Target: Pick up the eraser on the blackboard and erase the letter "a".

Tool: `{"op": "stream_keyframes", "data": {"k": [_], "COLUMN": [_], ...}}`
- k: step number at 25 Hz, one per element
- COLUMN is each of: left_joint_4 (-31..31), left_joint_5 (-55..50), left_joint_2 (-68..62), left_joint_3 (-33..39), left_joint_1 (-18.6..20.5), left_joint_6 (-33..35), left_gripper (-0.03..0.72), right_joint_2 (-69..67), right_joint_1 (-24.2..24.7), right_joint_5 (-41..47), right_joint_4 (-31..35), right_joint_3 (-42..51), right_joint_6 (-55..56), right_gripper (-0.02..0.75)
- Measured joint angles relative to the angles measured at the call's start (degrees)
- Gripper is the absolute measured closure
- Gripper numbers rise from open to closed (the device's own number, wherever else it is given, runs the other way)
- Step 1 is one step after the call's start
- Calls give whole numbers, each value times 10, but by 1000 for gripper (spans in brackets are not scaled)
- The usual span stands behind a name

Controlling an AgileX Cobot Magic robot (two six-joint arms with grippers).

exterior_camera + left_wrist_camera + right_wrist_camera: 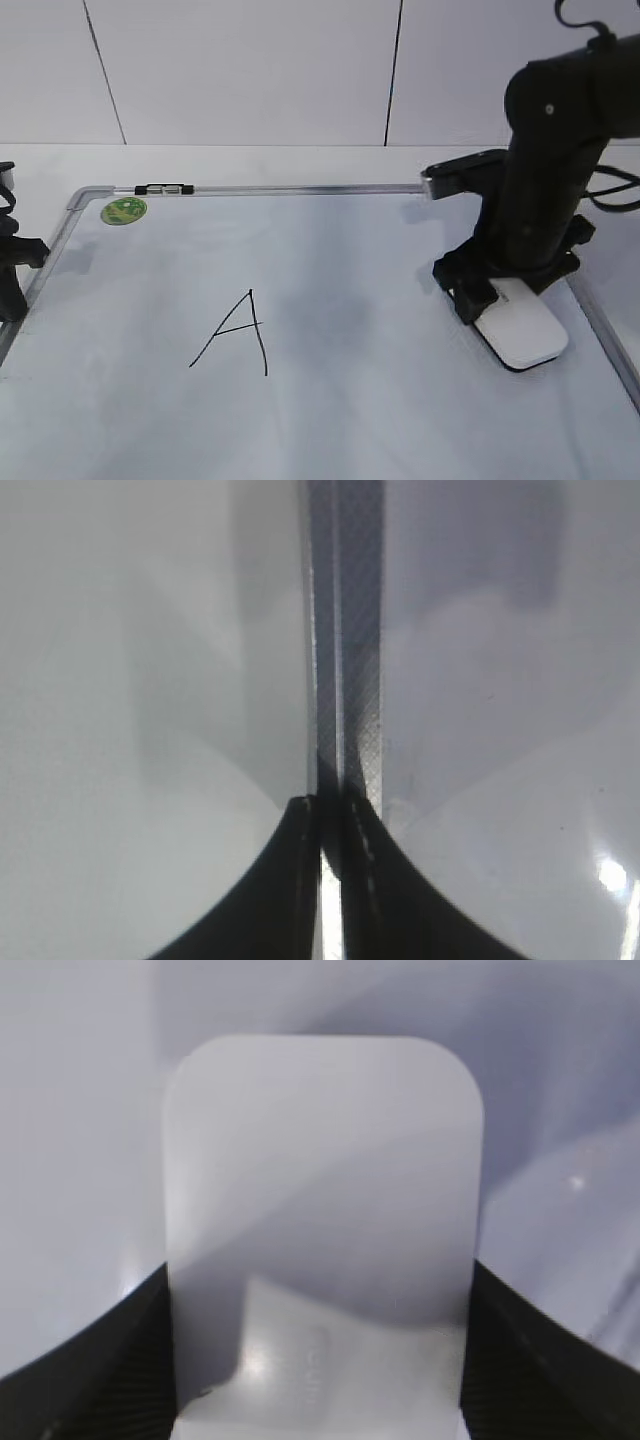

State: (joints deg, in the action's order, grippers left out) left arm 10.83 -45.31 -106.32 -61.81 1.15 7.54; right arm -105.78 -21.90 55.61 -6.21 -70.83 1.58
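The white eraser [525, 335] lies flat on the blackboard [400, 410] near its right edge. My right gripper [488, 292] stands over its far end, and its two black fingers press the eraser's sides. In the right wrist view the eraser [320, 1180] fills the space between the fingers of that gripper [318, 1360]. An angular capital "A" [235, 335] is drawn left of centre. No lowercase "a" shows anywhere on the board. My left gripper [10, 290] is shut and empty at the board's left frame [350, 630], as the left wrist view [330, 825] shows.
A round green sticker [123, 210] sits at the board's far left corner. A small black-and-clear marker [165, 189] lies on the top frame. Faint grey smudging covers the board's middle. A white wall stands behind the table.
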Motion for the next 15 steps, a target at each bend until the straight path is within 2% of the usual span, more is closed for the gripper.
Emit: {"op": "stream_keyframes", "data": {"k": [9,15], "left_joint_4": [0,0], "left_joint_5": [0,0], "left_joint_2": [0,0], "left_joint_3": [0,0], "left_joint_1": [0,0], "left_joint_6": [0,0], "left_gripper": [672,672], "right_joint_2": [89,130], "right_joint_1": [1,19], "right_joint_5": [129,145], "right_joint_4": [1,1], "right_joint_3": [-73,-76], "right_joint_6": [23,26], "right_gripper": [181,181]}}
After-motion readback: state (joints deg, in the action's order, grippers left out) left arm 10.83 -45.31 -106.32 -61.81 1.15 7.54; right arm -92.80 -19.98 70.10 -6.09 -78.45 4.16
